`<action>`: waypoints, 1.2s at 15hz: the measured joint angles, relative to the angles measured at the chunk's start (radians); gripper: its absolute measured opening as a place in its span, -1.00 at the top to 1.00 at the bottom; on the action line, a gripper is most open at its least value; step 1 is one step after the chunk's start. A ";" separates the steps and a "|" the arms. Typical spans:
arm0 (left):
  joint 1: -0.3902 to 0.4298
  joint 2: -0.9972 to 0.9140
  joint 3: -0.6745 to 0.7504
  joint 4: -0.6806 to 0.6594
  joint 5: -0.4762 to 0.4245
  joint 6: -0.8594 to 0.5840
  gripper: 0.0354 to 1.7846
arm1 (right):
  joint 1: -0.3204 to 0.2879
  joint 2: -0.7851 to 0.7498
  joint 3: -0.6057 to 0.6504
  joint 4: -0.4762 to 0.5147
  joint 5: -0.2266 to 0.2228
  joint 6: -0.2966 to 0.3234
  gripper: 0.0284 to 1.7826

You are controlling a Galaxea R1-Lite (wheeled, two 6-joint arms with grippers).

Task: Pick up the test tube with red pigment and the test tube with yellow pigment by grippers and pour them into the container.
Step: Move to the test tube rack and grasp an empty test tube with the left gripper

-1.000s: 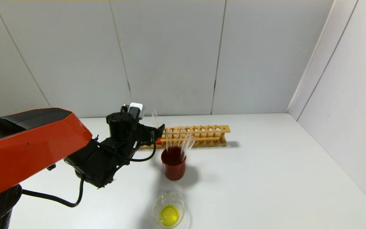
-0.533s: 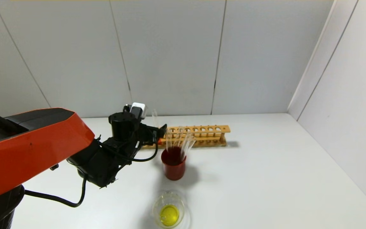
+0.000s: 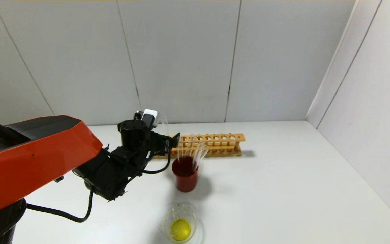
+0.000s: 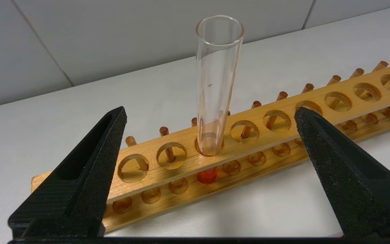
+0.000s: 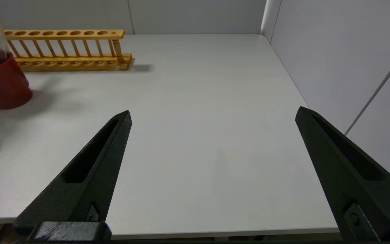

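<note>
**Left gripper lined up on the red tube**

We see the left gripper (image 4: 210, 115) spread wide at the left end of the wooden rack (image 4: 320, 112), its two black fingers (image 4: 93, 159) on either side of the test tube with red pigment (image 4: 215, 84) and touching nothing. The tube stands upright in a hole near that end of the rack, its small pool of red-orange liquid resting at the lower rail. In the head view the same gripper (image 3: 173, 140) sits just left of the dark-red cup (image 3: 185, 179), which holds several clear tubes (image 3: 195, 150) leaning against one another.

The container (image 3: 180, 223) stands on the white table (image 3: 283, 189) in front of the cup — a pool of yellow liquid lies in its base. We cannot find the test tube with yellow pigment as a separate tube anywhere.

The right gripper (image 5: 212, 115) hangs released over bare table, well apart from the rack — its fingers are wide and hold nothing.
</note>
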 joint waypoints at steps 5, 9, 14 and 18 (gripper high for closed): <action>0.003 0.001 0.002 0.000 0.007 0.000 -0.96 | 0.000 0.000 0.000 0.000 0.000 0.000 -0.91; 0.013 0.011 -0.012 0.000 0.010 -0.001 -0.96 | 0.000 0.000 0.000 0.000 0.000 0.000 -0.91; 0.023 0.027 -0.035 0.002 0.007 -0.001 -0.86 | 0.000 0.000 0.000 0.000 0.000 0.000 -0.91; 0.024 0.030 -0.037 0.001 0.001 -0.001 -0.31 | 0.000 0.000 0.000 0.000 0.000 0.000 -0.91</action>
